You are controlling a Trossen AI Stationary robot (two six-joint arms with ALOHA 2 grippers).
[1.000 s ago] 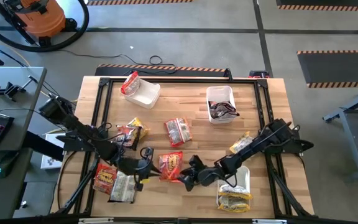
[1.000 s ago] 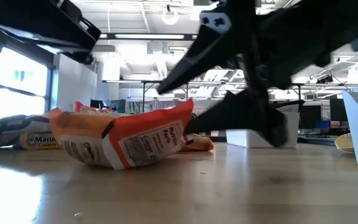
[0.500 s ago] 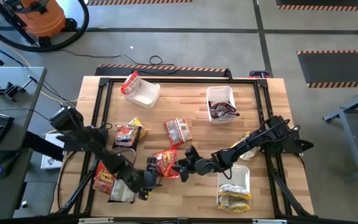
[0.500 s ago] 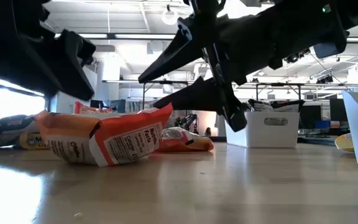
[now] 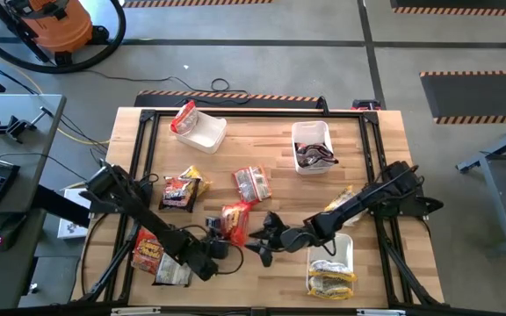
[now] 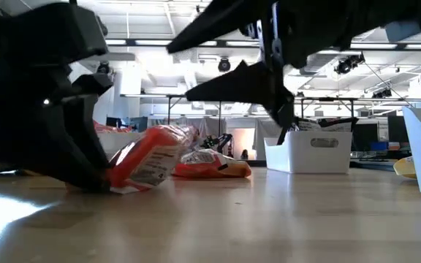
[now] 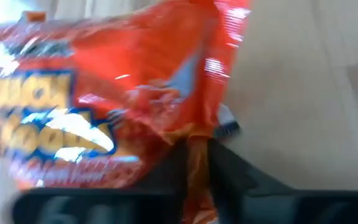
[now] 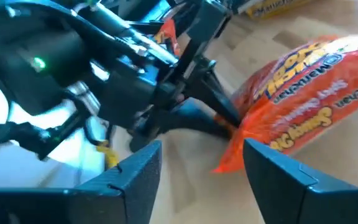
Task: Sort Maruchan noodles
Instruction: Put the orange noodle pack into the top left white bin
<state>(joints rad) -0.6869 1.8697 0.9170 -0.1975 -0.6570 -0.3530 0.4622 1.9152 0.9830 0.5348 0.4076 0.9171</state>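
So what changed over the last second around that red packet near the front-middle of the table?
The left gripper took hold of the red packet, now pinching its sealed edge. The right gripper rose a little, fingers open. The packet moved away from the table's front edge and now stands tilted. The other packets and the white bins stayed put.

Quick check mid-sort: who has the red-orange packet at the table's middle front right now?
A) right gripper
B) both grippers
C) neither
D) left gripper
D: the left gripper is shut on the edge of the red-orange packet, while the right gripper is open and apart from it.
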